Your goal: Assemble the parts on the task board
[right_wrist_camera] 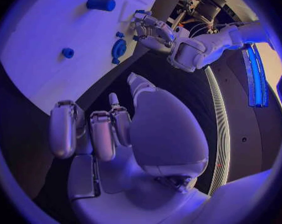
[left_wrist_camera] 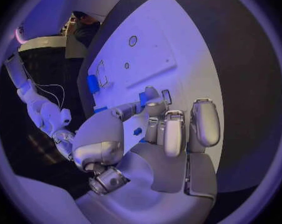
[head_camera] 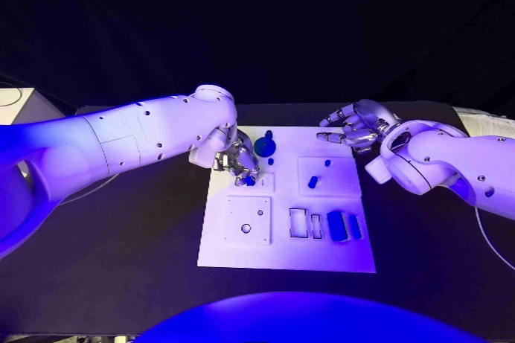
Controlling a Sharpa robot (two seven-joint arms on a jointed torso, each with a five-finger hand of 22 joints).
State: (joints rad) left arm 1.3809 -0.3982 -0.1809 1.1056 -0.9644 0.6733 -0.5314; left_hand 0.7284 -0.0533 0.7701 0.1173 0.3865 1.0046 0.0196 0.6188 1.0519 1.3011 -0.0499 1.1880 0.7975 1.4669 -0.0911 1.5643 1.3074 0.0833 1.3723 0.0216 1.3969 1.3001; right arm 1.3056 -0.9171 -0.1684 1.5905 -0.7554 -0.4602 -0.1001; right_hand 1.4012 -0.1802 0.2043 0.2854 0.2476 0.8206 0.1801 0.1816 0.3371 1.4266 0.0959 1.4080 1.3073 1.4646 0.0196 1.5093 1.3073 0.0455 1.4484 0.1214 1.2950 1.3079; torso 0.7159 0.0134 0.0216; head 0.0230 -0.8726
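The white task board (head_camera: 281, 250) lies mid-table. My left hand (head_camera: 236, 161) hovers over the board's far left part and pinches a small blue part (head_camera: 249, 181) at its fingertips, just above a small slotted plate (head_camera: 264, 184). The left wrist view shows that blue part (left_wrist_camera: 142, 98) between the thumb and a finger of the left hand (left_wrist_camera: 162, 134). A round blue part (head_camera: 265, 145) lies beside the hand, and a blue peg (head_camera: 312, 182) sits on the far right plate. My right hand (head_camera: 352, 129) hangs at the board's far right corner, fingers apart, holding nothing.
Two blue blocks (head_camera: 344, 225) lie side by side near the board's right edge, beside two empty rectangular slots (head_camera: 305, 222). A plate with a round hole (head_camera: 247, 220) sits at the near left. Black table (head_camera: 129, 268) surrounds the board.
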